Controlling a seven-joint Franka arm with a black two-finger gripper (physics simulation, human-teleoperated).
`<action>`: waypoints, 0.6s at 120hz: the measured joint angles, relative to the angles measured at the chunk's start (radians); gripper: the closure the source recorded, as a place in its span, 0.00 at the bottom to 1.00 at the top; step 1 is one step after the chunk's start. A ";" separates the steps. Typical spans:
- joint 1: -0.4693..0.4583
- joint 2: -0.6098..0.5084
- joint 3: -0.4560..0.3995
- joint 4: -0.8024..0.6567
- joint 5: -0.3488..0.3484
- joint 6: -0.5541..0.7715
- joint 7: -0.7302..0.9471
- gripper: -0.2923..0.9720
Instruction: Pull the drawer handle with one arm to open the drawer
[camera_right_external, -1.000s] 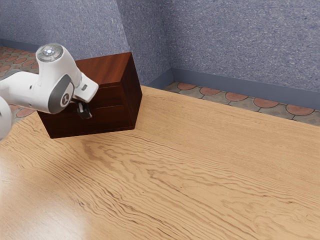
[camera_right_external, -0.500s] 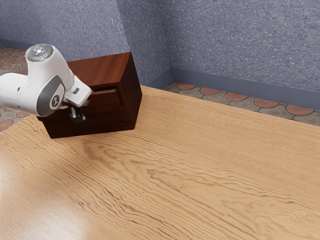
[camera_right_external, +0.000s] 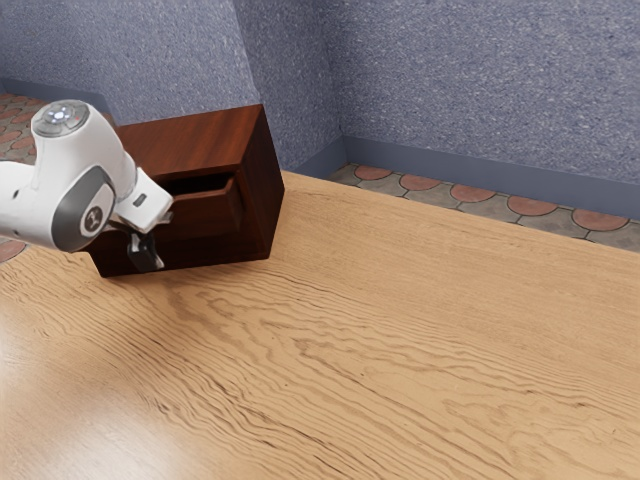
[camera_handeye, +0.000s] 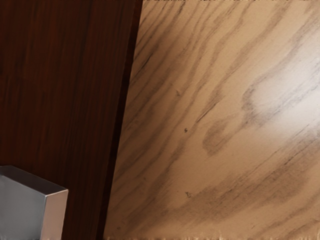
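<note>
A dark wooden cabinet (camera_right_external: 210, 140) stands at the far left of the table in the exterior view. Its drawer (camera_right_external: 207, 215) is pulled out a little, with a dark gap (camera_right_external: 197, 184) above its front. My black gripper (camera_right_external: 143, 254) is at the drawer's front, shut on the handle, which the white hand hides there. In the wrist view the silver handle (camera_handeye: 29, 206) sits just under the hand against the drawer front (camera_handeye: 60, 100).
The light wooden table (camera_right_external: 400, 330) stretches wide toward the exterior view's right. Blue-grey walls and a tiled floor (camera_right_external: 520, 205) lie behind the table's far edge. The tabletop (camera_handeye: 225, 125) lies beside the drawer front in the wrist view.
My hand has moved toward the exterior view's left and slightly down, drawing the drawer out; the dark gap above the drawer front has widened.
</note>
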 joint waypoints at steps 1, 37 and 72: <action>0.000 -0.003 0.000 -0.003 0.000 0.000 0.000 0.27; -0.009 -0.082 0.001 -0.086 0.001 0.000 0.004 0.26; -0.017 -0.195 0.000 -0.205 0.001 0.000 0.006 0.24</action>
